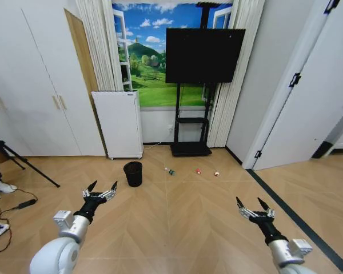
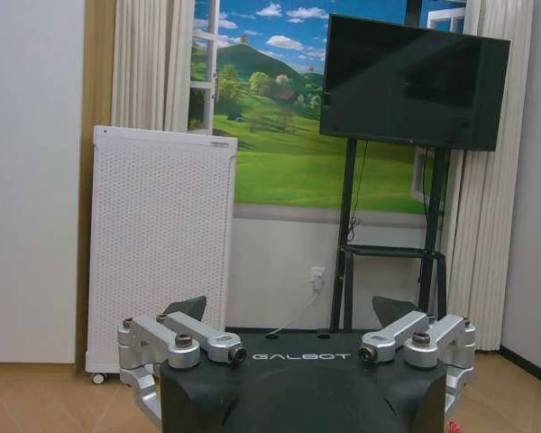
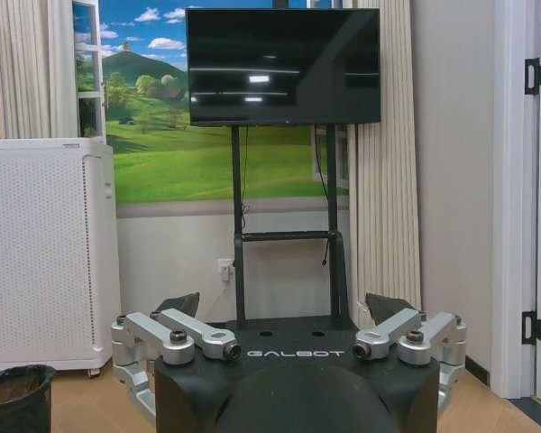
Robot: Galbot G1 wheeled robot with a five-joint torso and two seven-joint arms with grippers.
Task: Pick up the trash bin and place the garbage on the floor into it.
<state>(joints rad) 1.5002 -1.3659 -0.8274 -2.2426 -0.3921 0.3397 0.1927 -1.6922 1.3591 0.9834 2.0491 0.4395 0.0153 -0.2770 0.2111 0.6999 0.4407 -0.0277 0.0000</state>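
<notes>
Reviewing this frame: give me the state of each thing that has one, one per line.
trash bin: upright on the floor, not held
bottle: lying on the floor
two red pieces: on the floor
left gripper: open, empty
right gripper: open, empty
television: screen dark

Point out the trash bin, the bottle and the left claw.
trash bin (image 1: 133, 174): head view, mesh side wall.
bottle (image 1: 170, 171): head view, its body.
left claw (image 1: 103, 188): head view, between the open fingertips.
</notes>
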